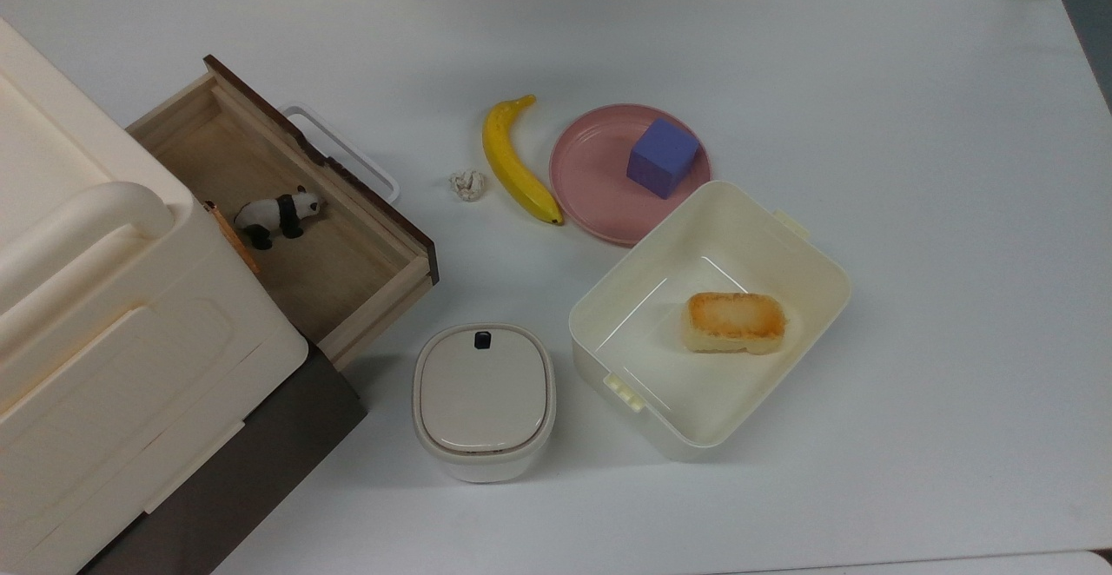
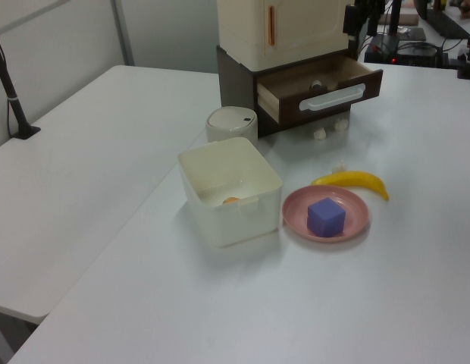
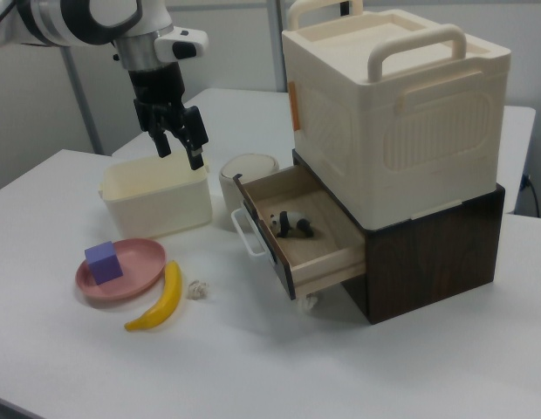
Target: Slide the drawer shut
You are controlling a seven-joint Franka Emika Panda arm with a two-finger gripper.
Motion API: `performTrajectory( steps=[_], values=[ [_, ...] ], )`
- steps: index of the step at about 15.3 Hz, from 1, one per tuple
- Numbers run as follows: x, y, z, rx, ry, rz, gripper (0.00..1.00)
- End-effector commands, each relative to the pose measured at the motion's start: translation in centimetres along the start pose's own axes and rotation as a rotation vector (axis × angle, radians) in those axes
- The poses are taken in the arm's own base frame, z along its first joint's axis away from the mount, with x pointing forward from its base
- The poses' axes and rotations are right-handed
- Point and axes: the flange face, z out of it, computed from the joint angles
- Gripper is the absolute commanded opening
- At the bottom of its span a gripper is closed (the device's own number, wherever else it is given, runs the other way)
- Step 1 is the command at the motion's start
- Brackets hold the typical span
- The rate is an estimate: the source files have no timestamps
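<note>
Drawer [image 1: 287, 219] of light wood stands pulled well out of the dark brown base beneath the cream cabinet [image 3: 397, 113], its dark front panel and thin white loop handle [image 1: 343, 152] facing the open table [image 1: 869, 106]; in the top view it lies at the left, angled toward the middle; in the right view it juts toward the right view's left. Inside it a small panda figure [image 1: 278, 214] stands on the wooden floor, near the cabinet side.

Tool [image 3: 179, 140] hangs in the air, well apart from the drawer; in the right view it sits above the cream open bin [image 3: 155, 199], its two dark fingers [image 3: 195, 150] spread apart with nothing between them; in the top view a dark tip of it pokes in at the upper edge.

On the table, near the drawer's front, lies a small crumpled white lump [image 1: 467, 184], perhaps paper; just beside it a banana [image 1: 514, 162], which touches or nearly touches the rim of a pink plate [image 1: 591, 184]; a purple cube [image 1: 663, 158] rests on the plate. The open bin meets the plate's edge in the top view and holds a browned piece of bread [image 1: 736, 321]. A rounded container with a closed lid [image 1: 483, 397] stands between the bin and the drawer's corner.
</note>
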Motion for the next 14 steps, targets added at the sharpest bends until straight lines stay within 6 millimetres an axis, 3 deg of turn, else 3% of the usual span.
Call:
performTrajectory(
  steps=[1,14],
  values=[
    [-0.49,-0.27,-0.44,-0.004,-0.011,-0.025,1.00],
    [-0.50,0.55,-0.40,-0.008,-0.019,-0.082,1.00]
  ],
)
